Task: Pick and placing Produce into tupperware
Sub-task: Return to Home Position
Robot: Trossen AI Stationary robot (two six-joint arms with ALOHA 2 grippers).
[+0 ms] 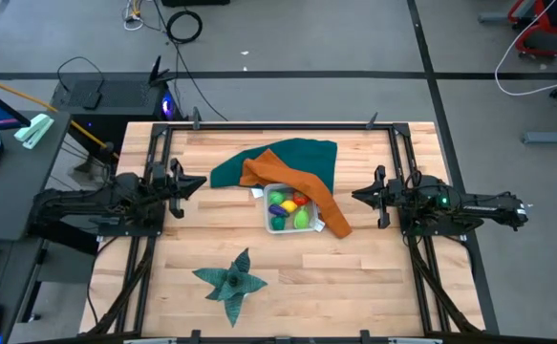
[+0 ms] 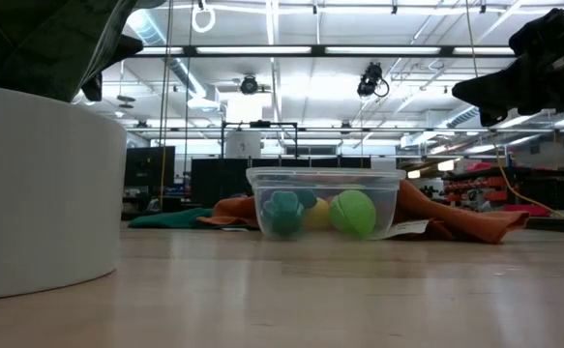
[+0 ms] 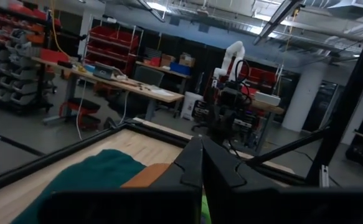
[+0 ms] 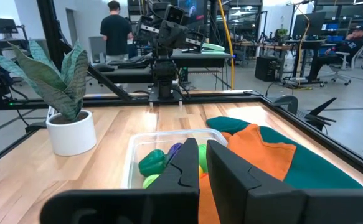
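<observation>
On the table [image 1: 354, 277], near its middle, a clear box [image 2: 390, 198] holds the toy fruits [image 1: 289, 205]. Out at the sides sit the left gripper [image 1: 198, 182] and right gripper [image 1: 357, 196], both pinched closed and empty.

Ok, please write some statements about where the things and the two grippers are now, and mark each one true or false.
1. The produce lies inside the tupperware. True.
2. The orange cloth lies apart from the tupperware. False: it drapes over its rim.
3. The left gripper hovers over the tupperware. False: it is at the left side of the table, away from the tupperware.
4. The orange cloth lies partly on the teal cloth. True.
5. The right gripper holds produce. False: it holds nothing and is at the table's right side.
</observation>
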